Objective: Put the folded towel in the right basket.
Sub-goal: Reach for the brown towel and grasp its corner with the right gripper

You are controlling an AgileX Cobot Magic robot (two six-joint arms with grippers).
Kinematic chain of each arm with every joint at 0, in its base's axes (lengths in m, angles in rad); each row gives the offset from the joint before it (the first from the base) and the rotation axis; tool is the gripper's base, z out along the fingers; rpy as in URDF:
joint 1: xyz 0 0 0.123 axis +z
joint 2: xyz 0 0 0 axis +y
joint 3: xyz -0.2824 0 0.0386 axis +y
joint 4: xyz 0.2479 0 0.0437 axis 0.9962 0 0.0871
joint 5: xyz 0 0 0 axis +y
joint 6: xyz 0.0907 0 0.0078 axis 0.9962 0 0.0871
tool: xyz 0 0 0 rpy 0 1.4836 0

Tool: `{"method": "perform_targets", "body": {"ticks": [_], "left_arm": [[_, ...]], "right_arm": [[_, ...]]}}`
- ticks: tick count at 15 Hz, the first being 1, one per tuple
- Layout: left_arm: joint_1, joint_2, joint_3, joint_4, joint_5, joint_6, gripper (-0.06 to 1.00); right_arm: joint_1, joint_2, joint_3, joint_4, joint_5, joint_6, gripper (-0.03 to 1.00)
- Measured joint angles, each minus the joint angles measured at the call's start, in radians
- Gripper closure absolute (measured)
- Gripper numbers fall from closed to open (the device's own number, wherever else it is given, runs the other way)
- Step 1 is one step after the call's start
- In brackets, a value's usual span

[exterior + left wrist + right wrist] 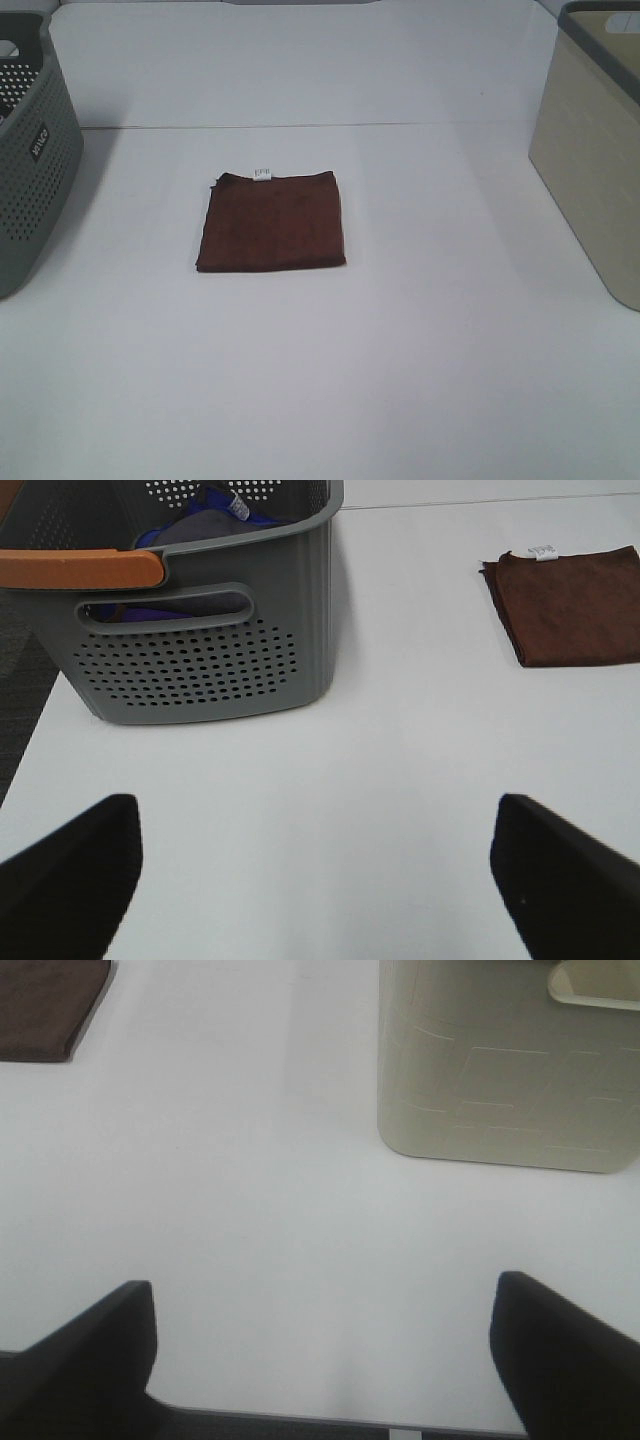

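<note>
The folded towel (271,222) lies flat in the middle of the white table, dark reddish-brown, with its small white tag on the far edge. It also shows in the left wrist view (567,606) and partly in the right wrist view (48,1005). The right basket (592,150) stands at the right edge, beige with a dark grey rim; its solid wall shows in the right wrist view (505,1070). My left gripper (315,875) is open and empty over bare table, well short of the towel. My right gripper (320,1355) is open and empty near the table's front edge. Neither gripper appears in the exterior view.
A grey perforated basket (30,170) with a small label stands at the left edge. In the left wrist view it (200,640) holds blue and grey cloth and has an orange handle. The white table (400,350) runs between the baskets.
</note>
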Motion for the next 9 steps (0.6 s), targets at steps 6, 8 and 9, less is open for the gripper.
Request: {"method": "perform_targets", "body": {"ticks": [6, 8, 9], "left_arm": [[0.0, 0.0, 0.0, 0.0, 0.0, 0.0, 0.06], [0.0, 0.0, 0.0, 0.0, 0.0, 0.0, 0.06], [0.0, 0.0, 0.0, 0.0, 0.0, 0.0, 0.06]], "right_arm": [[0.0, 0.0, 0.0, 0.0, 0.0, 0.0, 0.1], [0.0, 0.0, 0.0, 0.0, 0.0, 0.0, 0.1], [0.0, 0.0, 0.0, 0.0, 0.0, 0.0, 0.1]]}}
